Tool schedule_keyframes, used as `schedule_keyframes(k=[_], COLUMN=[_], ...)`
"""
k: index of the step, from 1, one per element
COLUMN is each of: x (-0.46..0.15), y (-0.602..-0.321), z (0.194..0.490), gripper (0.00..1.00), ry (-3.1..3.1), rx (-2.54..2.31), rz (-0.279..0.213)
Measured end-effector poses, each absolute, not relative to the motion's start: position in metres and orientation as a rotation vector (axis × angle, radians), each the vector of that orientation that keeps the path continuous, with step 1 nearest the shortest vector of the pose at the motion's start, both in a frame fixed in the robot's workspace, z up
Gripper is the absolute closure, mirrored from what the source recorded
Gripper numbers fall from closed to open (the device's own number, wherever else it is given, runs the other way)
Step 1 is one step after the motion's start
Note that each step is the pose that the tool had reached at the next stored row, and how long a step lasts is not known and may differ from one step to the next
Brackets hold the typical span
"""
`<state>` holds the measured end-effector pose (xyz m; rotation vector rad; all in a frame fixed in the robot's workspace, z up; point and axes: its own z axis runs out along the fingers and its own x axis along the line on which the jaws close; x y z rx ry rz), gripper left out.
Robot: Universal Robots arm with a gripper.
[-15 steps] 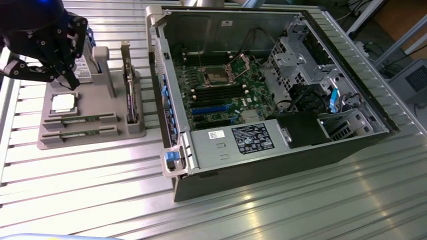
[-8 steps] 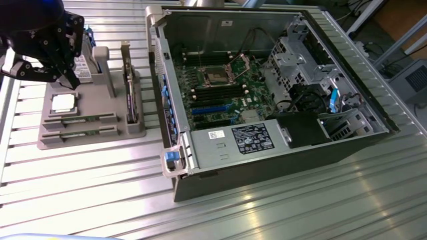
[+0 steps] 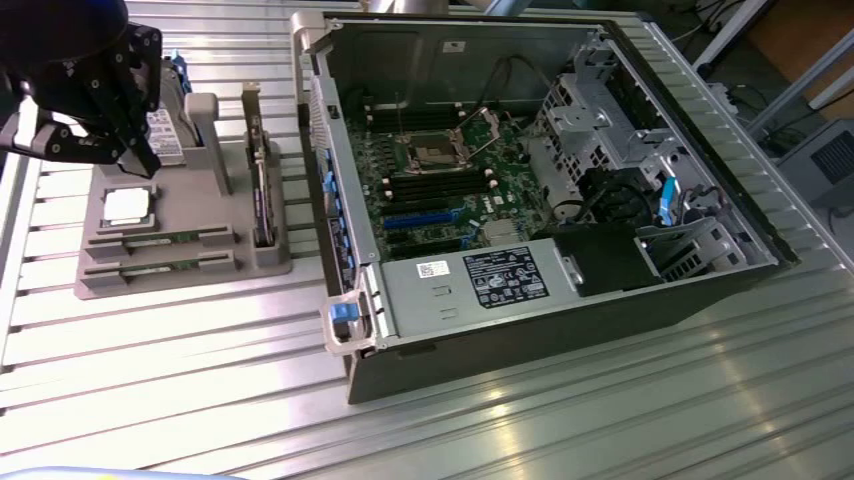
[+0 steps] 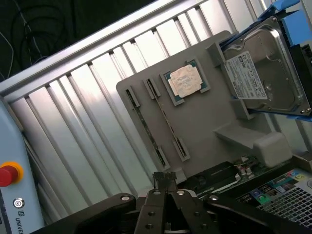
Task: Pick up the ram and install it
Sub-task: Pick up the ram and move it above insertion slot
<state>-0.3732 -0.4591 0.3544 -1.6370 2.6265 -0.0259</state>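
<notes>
Reading what print there is: the wrist view catches "UNIVE" on a pendant below a red button. The white label on the drive is too small to read, as is the sticker on the power supply in the exterior view. The gripper hangs over the grey fixture, near the processor, and the wrist view shows its fingers clenched together. The ram lies on edge in the fixture's slots, two sticks side by side, apart from the gripper. At the exterior view's right, that view adds the open case and its motherboard.
</notes>
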Motion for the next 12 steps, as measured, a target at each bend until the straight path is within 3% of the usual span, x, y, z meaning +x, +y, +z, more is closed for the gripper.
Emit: schedule_keyframes(k=[12], x=[-0.3732], y=[-0.4591], z=[0.3541], gripper=[0.9], ry=[2.485], rx=[-1.843], rz=[-0.02])
